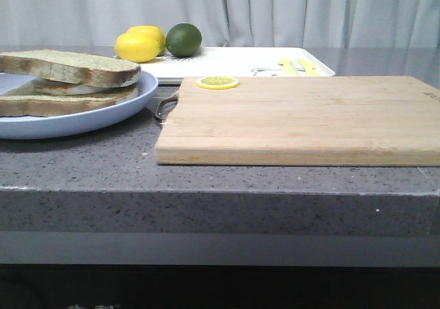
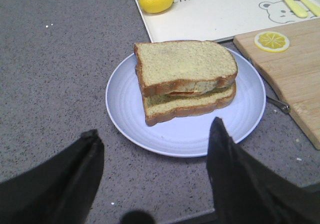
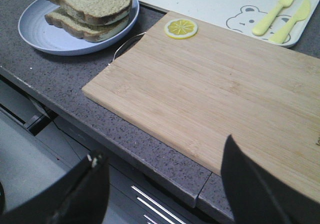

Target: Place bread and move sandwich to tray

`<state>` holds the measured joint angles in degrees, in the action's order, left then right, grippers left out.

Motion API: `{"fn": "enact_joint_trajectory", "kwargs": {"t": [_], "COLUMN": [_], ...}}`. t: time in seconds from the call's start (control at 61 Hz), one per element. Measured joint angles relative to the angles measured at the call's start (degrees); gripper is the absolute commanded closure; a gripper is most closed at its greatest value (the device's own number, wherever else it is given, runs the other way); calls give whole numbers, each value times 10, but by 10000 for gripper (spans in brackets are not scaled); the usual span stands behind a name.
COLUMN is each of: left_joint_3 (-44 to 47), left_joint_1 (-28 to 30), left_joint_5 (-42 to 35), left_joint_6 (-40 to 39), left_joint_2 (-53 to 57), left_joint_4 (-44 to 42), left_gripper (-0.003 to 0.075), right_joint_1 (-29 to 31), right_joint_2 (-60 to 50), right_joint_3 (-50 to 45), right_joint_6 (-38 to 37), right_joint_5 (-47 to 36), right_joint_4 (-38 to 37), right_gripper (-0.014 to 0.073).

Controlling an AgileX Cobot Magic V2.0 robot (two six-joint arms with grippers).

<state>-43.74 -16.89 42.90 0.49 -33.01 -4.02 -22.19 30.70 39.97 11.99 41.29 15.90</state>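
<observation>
**Bread stacked on sandwich; both grippers empty**

The bread lay on top of the sandwich on the light blue plate, beside the cutting board. The tray sat behind both. The left gripper and right gripper hung spread wide, holding nothing.

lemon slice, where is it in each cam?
Front: lemon slice on the board's far left corner, near the tray.
Left wrist: upper right, on the board corner.
Right wrist: top centre, same corner.
Shared landmark: blue plate beside the board.
</observation>
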Motion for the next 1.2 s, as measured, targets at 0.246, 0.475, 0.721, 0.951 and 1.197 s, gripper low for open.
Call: {"fn": "enact_joint_trajectory", "kwargs": {"t": [0.246,0.475,0.721,0.951,1.197], "left_joint_3": [-83,-164,-246,-294,-297], "left_joint_1": [0,0,66,211,286], "left_joint_5": [93,150,172,177,179], "left_joint_6": [0,0,0,67,156], "left_joint_2": [-114,-263,-355,-413,-478], "left_joint_4": [-28,-60,-46,102,284], "left_gripper": [283,283,283,297,351], "right_joint_1": [0,0,0,0,0], "right_joint_2": [0,0,0,0,0], "right_joint_3": [0,0,0,0,0], "right_joint_6": [0,0,0,0,0], "right_joint_5": [0,0,0,0,0], "right_joint_4": [0,0,0,0,0], "right_gripper": [95,95,95,95,95]}}
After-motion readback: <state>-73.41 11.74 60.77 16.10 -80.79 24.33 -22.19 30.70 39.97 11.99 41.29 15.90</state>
